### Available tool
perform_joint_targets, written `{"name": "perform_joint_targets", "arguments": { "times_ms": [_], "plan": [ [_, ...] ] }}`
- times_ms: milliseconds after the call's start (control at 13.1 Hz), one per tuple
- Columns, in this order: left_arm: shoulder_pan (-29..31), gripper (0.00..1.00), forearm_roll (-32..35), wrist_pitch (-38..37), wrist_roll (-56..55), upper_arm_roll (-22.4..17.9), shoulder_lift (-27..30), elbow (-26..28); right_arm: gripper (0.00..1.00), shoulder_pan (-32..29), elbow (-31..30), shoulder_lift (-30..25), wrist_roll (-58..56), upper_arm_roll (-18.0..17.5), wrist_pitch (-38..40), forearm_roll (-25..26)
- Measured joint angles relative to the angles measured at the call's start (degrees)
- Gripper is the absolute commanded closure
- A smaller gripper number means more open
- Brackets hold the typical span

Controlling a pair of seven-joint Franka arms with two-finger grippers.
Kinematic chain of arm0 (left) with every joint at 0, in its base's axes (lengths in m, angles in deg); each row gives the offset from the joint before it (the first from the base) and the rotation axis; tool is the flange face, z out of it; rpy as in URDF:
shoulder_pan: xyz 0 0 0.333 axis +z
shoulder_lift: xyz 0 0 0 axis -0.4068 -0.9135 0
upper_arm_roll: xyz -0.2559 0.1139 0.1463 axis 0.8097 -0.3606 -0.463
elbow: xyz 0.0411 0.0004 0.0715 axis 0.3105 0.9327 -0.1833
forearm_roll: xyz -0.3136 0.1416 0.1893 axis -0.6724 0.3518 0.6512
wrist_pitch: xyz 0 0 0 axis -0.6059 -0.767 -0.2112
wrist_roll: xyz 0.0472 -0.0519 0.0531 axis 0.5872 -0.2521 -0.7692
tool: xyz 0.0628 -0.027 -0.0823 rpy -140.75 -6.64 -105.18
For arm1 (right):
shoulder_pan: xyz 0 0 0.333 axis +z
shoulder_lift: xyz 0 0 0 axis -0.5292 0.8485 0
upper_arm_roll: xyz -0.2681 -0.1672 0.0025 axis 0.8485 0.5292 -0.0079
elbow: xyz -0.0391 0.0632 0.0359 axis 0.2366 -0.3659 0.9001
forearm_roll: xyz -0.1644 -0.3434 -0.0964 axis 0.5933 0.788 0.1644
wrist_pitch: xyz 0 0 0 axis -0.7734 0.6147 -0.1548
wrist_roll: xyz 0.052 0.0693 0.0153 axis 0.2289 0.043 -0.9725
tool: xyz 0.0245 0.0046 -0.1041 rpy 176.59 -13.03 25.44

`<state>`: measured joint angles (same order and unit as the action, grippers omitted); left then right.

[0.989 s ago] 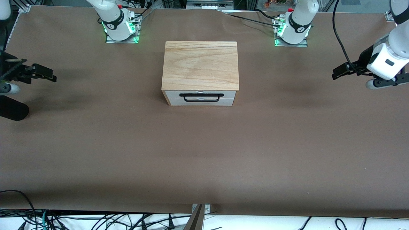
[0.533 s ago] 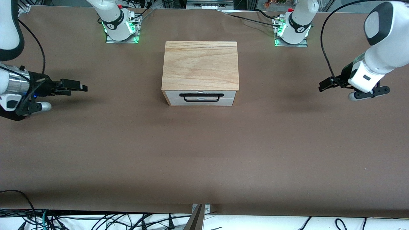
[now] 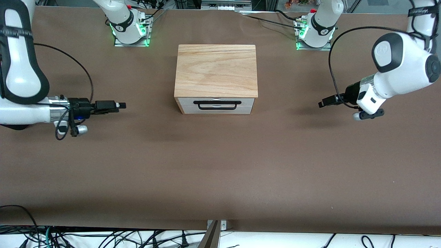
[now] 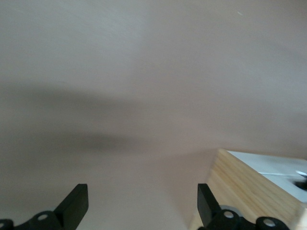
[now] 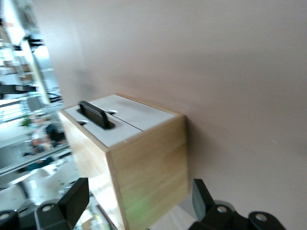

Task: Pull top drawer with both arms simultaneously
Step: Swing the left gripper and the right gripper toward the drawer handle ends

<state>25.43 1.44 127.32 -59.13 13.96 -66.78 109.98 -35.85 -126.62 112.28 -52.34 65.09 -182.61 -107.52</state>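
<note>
The cabinet [image 3: 216,70] stands mid-table under a light wooden lid. Its top drawer [image 3: 187,102] is pushed in, white front facing the front camera, with a black bar handle [image 3: 217,102]. My right gripper [image 3: 120,105] hangs open over bare table, off the cabinet's side toward the right arm's end, pointing at it. The right wrist view shows the cabinet [image 5: 144,163] and the handle [image 5: 96,114] ahead of the open gripper [image 5: 139,199]. My left gripper [image 3: 322,103] is open over the table toward the left arm's end. From its wrist, the open gripper [image 4: 142,206] sees a cabinet corner [image 4: 249,187].
Brown paper covers the table [image 3: 220,165]. The two green-lit arm bases [image 3: 129,27] [image 3: 315,29] stand along the edge farthest from the front camera. Loose cables [image 3: 103,237] lie below the table's near edge.
Both arms have swung in from the table's ends toward the cabinet, each gripper now much closer to its side. The drawer has not moved.
</note>
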Motion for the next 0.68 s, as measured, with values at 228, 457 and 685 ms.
{"name": "perform_joint_targets", "arguments": {
  "times_ms": [228, 457, 685],
  "plan": [
    [-0.1, 0.0, -16.5, 0.3, 17.0, 0.2, -6.4, 0.2, 0.05, 0.0, -3.4, 5.0, -9.8, 0.0, -1.3, -12.9],
    [-1.7, 0.0, -30.7, 0.3, 28.4, 0.5, -11.4, 0.1, 0.13, 2.0, -4.8, 7.6, -14.2, -0.2, -2.2, -21.5],
    [-5.3, 0.0, -46.3, -0.6, 40.8, 0.9, -14.6, 0.0, 0.16, 7.8, -4.8, 7.7, -14.4, -0.4, -2.7, -26.6]
  ]
}}
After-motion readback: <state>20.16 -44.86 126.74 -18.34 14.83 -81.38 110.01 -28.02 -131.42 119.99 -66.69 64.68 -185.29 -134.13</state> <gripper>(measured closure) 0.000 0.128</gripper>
